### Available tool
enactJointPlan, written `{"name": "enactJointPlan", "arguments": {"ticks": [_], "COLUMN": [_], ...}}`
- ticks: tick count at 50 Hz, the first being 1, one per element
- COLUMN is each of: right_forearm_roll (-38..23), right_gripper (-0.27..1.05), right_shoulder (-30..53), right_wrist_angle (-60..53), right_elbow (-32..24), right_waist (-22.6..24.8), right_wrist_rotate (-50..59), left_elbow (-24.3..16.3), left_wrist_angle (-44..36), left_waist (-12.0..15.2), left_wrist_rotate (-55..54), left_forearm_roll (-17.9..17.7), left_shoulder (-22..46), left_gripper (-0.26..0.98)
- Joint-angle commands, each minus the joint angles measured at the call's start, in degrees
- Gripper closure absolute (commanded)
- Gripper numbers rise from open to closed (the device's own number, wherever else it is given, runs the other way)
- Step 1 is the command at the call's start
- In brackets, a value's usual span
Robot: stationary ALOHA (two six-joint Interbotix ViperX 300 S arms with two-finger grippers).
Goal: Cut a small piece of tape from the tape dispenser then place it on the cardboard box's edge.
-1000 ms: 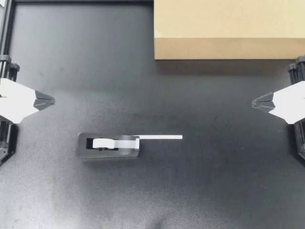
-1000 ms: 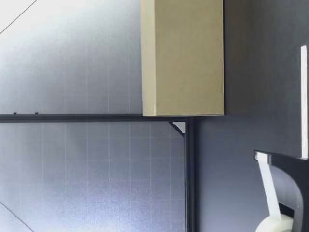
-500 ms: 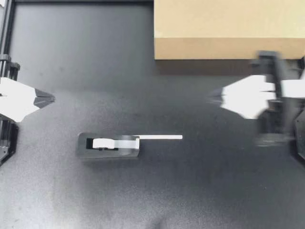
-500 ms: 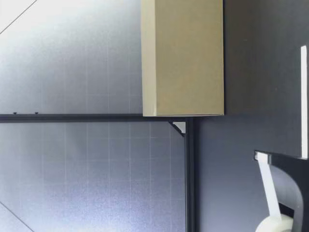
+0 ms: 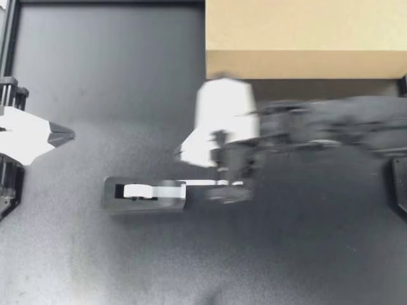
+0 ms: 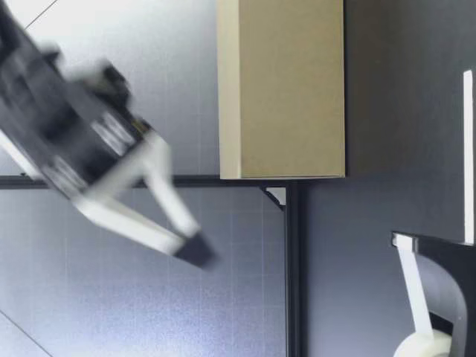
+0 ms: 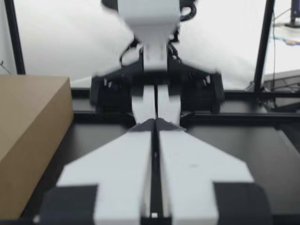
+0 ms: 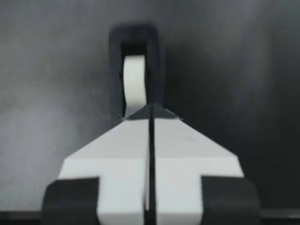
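Swept in to hover with right gripper (image 5: 180, 152) pinched closed and empty (blurred mid-swing) over the loose tape strip (image 5: 201, 183), tape dispenser (image 5: 145, 194) just ahead, likely lining up a grab.

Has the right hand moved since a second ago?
Yes. In the top view my right hand has swept from the right side of the table leftward to the tape dispenser, its tips now by the cutter end.

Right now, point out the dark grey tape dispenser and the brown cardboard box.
Dark grey tape dispenser (image 5: 145, 203), top view, body beside the roll.
Brown cardboard box (image 5: 305, 25), top view, its top face.
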Motion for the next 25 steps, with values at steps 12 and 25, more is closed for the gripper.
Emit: {"name": "enactJointPlan", "arguments": {"ticks": [12,25], "right_forearm_roll": [3.3,19.3], "right_gripper": [0.91,0.91], "right_shoulder": [10.6,15.0], "right_wrist_angle": [16.0,26.2], "right_elbow": [-14.7,-19.5], "right_waist": [0.2,-3.5], "right_wrist_rotate": [-0.8,-10.5], "left_elbow": [0.2,0.6], "left_wrist_angle": [-0.5,-0.5], "left_waist": [0.1,0.1], "left_wrist_rotate": [-0.2,-0.2], "left_forearm_roll": [-0.1,-0.1], "left_shoulder": [0.4,0.4], "left_gripper": [0.84,0.84]}}
